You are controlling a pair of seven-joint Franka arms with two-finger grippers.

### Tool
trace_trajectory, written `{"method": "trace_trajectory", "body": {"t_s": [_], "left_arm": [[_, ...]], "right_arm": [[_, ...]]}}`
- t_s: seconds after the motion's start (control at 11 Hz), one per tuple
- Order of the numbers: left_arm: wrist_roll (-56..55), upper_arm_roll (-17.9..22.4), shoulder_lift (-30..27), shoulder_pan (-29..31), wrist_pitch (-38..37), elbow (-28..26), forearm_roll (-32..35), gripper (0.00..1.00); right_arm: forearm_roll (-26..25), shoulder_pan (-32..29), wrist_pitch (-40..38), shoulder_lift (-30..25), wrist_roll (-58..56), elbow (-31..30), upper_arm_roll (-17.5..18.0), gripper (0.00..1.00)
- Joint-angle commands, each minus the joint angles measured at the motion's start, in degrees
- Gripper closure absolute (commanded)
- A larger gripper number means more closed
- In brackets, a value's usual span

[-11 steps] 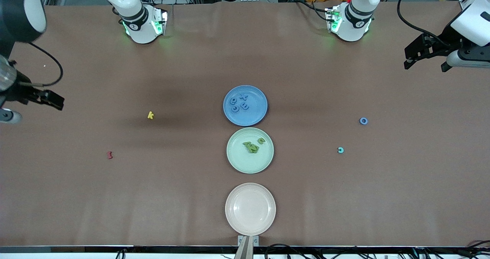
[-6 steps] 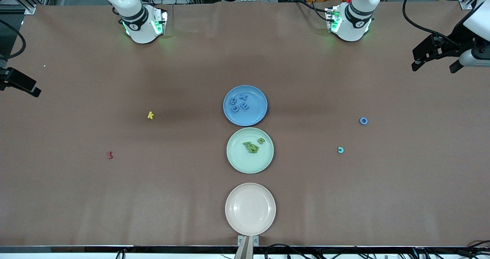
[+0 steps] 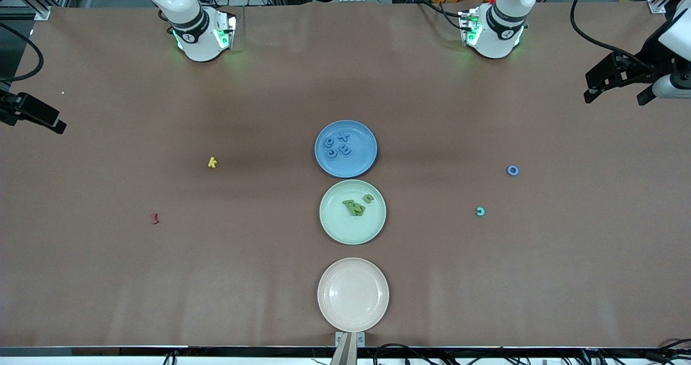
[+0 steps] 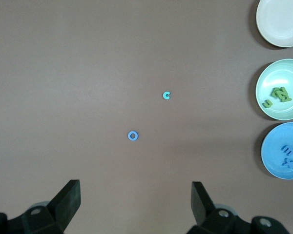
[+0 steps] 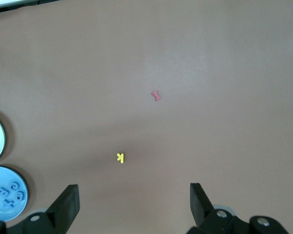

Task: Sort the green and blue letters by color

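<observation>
The left end effector (image 3: pixel 615 81) hangs open and empty over the table (image 3: pixel 486 278) at the left arm's end; the right end effector (image 3: pixel 40 117) hangs open over the right arm's end. From the blue plate (image 3: pixel 363 162), holding the blue letters (image 3: pixel 338 145), a blue o (image 3: pixel 512 170) lies flat toward the left arm's end. The green letters (image 3: pixel 356 207) are piled in the green plate (image 3: pixel 345 232), nearer the camera. Their pointing is too small to tell.

Three plates (image 3: pixel 372 138); two grippers (image 3: pixel 615 79); four loose letters (image 3: pixel 512 170).
</observation>
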Motion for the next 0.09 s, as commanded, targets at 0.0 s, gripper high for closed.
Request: {"method": "trace_trajectory", "body": {"t_s": [0.0], "left_arm": [[0.7,-0.1,1.0,0.1,-0.1,1.4,1.3,0.00]], "right_arm": [[0.9,0.3,-0.7,0.2,-0.2,-0.5,0.0,0.00]]}}
